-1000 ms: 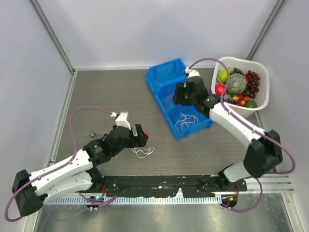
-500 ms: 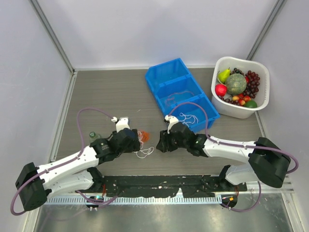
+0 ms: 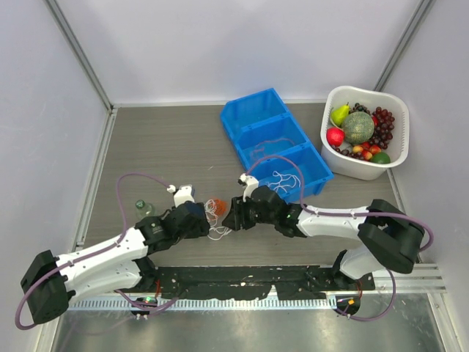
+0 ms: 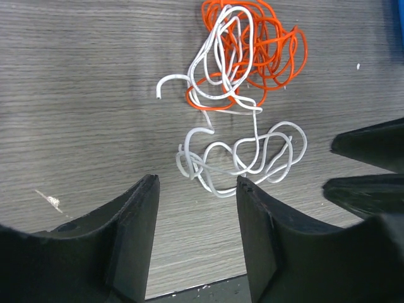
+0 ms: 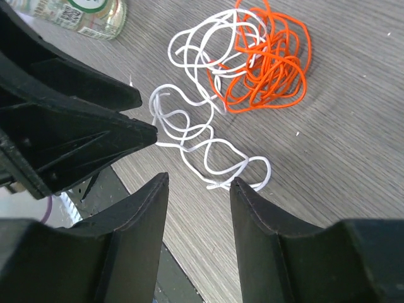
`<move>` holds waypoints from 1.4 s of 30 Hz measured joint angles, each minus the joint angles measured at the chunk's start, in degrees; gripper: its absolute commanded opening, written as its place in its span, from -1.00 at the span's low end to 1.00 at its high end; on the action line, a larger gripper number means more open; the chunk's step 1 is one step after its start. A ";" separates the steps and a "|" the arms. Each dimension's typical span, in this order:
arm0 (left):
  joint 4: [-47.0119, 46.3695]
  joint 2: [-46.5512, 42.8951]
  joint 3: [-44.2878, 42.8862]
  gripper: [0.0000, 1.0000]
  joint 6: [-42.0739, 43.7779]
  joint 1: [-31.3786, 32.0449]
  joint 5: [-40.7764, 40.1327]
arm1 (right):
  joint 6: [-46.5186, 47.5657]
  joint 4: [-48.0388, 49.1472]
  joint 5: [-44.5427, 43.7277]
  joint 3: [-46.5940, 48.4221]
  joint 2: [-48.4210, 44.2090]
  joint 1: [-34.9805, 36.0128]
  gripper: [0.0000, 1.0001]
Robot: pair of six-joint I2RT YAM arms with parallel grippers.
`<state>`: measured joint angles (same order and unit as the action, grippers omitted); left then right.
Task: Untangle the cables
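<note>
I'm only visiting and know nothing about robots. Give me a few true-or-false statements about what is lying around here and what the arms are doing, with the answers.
1. The orange cable and a white cable lie looped through each other on the table. True.
2. The left fingers are clamped on the orange cable. False: they stand apart with nothing between them.
3. A second white cable lies in the blue bin's nearest compartment. True.
4. The white basket is full of cables. False: it holds fruit.
</note>
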<state>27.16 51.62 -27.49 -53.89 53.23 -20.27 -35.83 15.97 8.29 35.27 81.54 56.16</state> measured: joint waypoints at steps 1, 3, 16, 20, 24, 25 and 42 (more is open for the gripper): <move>-0.52 0.09 0.11 0.06 0.07 0.00 0.07 | -0.52 0.28 -0.02 0.35 1.14 0.00 -0.07; -1.11 0.48 0.15 0.07 0.11 0.00 0.26 | -1.79 0.31 -0.20 1.29 3.45 0.11 -0.08; -2.51 0.04 0.33 0.15 0.33 0.00 0.96 | -6.86 2.54 -1.84 1.68 9.53 2.54 -0.27; -2.51 -0.52 0.33 0.15 0.59 0.00 1.18 | -8.02 2.43 -2.64 1.70 10.38 2.60 -0.23; -2.54 -1.33 0.33 0.16 0.61 0.00 1.27 | -8.98 2.34 -3.93 1.70 10.38 2.62 -0.22; -2.58 -1.40 0.33 0.17 0.63 0.00 1.31 | -9.38 2.32 -4.28 1.70 10.38 2.62 -0.22; -3.04 -1.42 0.33 0.16 1.62 0.00 1.66 | -13.29 1.42 -6.91 2.91 13.09 2.62 -0.41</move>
<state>24.12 50.19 -27.16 -52.27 53.23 -18.61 -49.12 17.39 1.39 38.17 94.63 58.78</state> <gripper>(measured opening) 0.581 0.344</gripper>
